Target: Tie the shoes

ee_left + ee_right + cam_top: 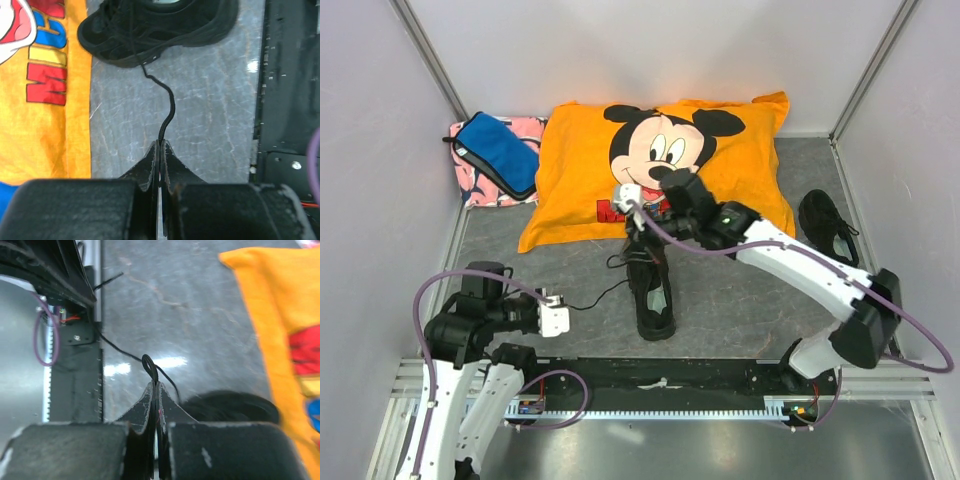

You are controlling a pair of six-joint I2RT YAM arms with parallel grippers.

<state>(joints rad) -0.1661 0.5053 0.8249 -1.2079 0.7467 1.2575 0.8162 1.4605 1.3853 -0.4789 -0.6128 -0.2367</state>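
Reading the pillow (570, 170): multicoloured lettering, only "MIC" legible. Left gripper (160, 146), its arm folded low at near left, is fully closed on a lace (168, 102) that runs to the centre shoe (651, 290). Right gripper (155, 385), its arm stretched forward over that shoe, is clamped on a loop (148, 362) of lace. Centre shoe lies lengthwise near-to-far, toe toward the pillow. Second shoe (827, 226) sits by the right wall (910, 150).

One shoe (652, 295) lies on the surface (740, 300) just before the pillow (580, 180), the other shoe (828, 228) well right, a pouch (498, 152) left of the pillow.
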